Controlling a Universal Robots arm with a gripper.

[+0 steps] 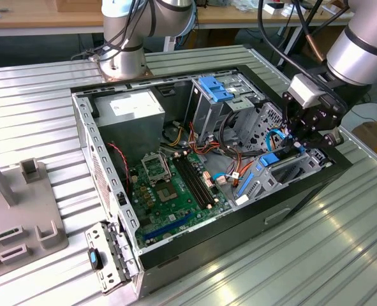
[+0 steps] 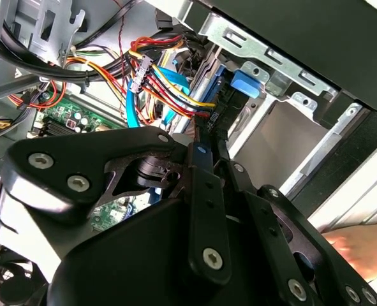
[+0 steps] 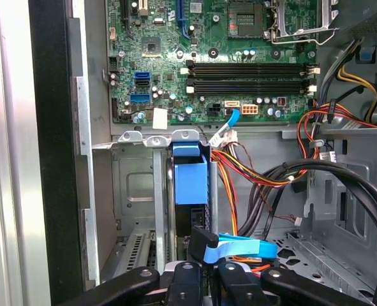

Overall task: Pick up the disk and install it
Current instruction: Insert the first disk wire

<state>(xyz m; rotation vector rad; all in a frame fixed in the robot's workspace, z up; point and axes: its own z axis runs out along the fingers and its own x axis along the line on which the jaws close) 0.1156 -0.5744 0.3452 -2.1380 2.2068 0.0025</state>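
At the exterior view's right, the arm point(image 1: 360, 48) reaches down into the open case point(image 1: 290, 199), which lies on its side on the ribbed metal surface point(image 1: 316, 255). The gripper point(image 1: 296, 148) sits at the drive cage point(image 1: 289, 173) by the case's front wall. The disk point(image 1: 269, 159) stands on edge in that cage, its blue rail facing up. In the first wrist view the disk point(image 3: 190, 175) runs edge-on down a narrow bay, and the fingers point(image 3: 184, 280) sit close on either side of its dark near end, clamped on it. A flat blue cable point(image 3: 242, 248) lies just beside the gripper point(image 3: 207, 268). Red, yellow and orange wires point(image 3: 252, 175) run next to the bay. Beyond it lies the green board point(image 3: 239, 70), and the grey supply box point(image 1: 134, 111) sits at the exterior view's upper middle.
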